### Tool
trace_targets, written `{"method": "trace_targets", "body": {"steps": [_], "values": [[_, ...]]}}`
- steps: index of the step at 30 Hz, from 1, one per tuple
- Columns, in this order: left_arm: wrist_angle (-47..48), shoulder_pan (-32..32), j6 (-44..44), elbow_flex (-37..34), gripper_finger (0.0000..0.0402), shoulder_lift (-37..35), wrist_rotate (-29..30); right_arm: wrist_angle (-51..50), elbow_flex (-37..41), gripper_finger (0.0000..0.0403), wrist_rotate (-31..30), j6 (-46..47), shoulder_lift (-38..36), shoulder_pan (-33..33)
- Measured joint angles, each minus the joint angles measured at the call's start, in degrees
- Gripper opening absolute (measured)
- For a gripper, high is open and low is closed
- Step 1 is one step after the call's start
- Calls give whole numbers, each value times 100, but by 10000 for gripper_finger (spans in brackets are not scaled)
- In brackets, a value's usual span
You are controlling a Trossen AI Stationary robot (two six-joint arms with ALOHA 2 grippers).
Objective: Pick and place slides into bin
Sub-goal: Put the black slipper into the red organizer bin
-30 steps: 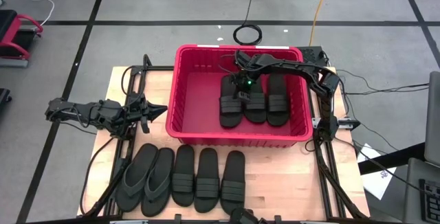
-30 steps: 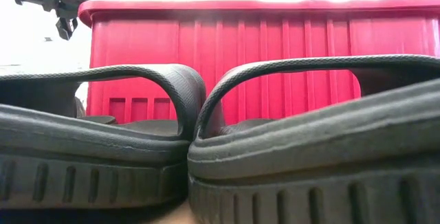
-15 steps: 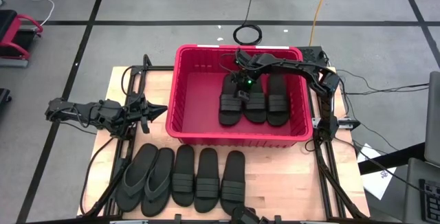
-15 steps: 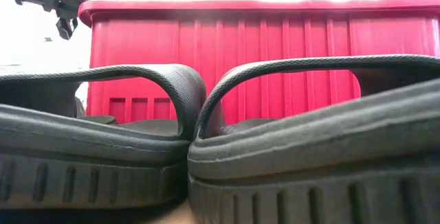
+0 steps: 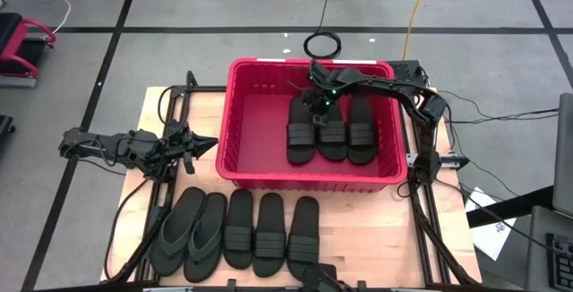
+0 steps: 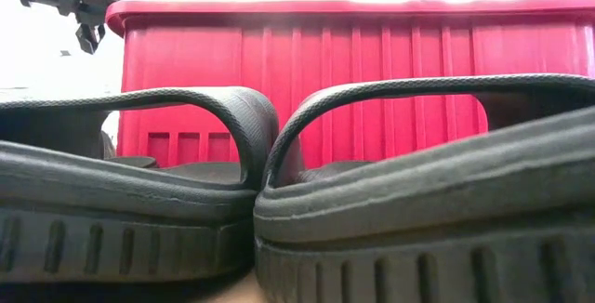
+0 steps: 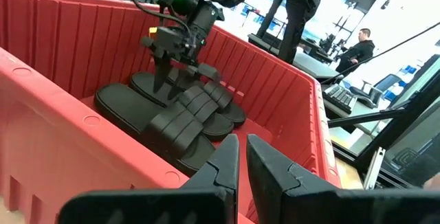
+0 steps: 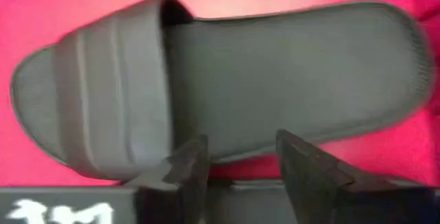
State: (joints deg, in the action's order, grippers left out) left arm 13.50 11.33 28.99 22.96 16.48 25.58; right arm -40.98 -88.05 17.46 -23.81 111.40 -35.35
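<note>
High view: right claw [image 5: 319, 102] stands released over three slides [image 5: 332, 128] in the bin [image 5: 235, 140]; left claw [image 5: 204, 144] waits slightly open beside it. Placing looks done; next, fetch one of three slides [image 5: 240, 229] on the worktop [image 5: 358, 238].

Grey floor [image 5: 224, 5], black tape lines [image 5: 269, 30]

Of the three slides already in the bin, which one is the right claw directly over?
The leftmost slide of the three in the bin. The right claw, jaws open, hangs over its heel end; the other two lie to its right.
</note>
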Motion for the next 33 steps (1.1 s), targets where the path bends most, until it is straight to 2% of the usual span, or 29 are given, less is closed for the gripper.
{"method": "trace_targets", "body": {"steps": [4, 13, 16, 21, 24, 28, 33], "values": [[0, 0, -28, 0, 26, 1, 0, 6, 0, 185, -447, 4, -229, 2], [0, 4, -191, 0, 26, -1, -4, 355, 2, 171, -382, 58, -1456, 89], [2, 4, -194, 0, 26, 1, -6, 693, 2, 151, -9, 178, -2047, 174], [0, 2, -196, 0, 26, 1, -55, 1497, 0, 79, 745, 1470, -2962, 391], [-5, 2, -189, 0, 26, -1, -87, 1627, 0, 19, 1201, 1766, -3465, 716], [-130, 0, -288, 0, 26, -1, -238, 1327, 0, 11, 1252, 1741, -3971, 1470], [-343, 0, -678, 0, 26, -4, -356, 341, -2, 2, 463, 1706, -4186, 2686]]}}
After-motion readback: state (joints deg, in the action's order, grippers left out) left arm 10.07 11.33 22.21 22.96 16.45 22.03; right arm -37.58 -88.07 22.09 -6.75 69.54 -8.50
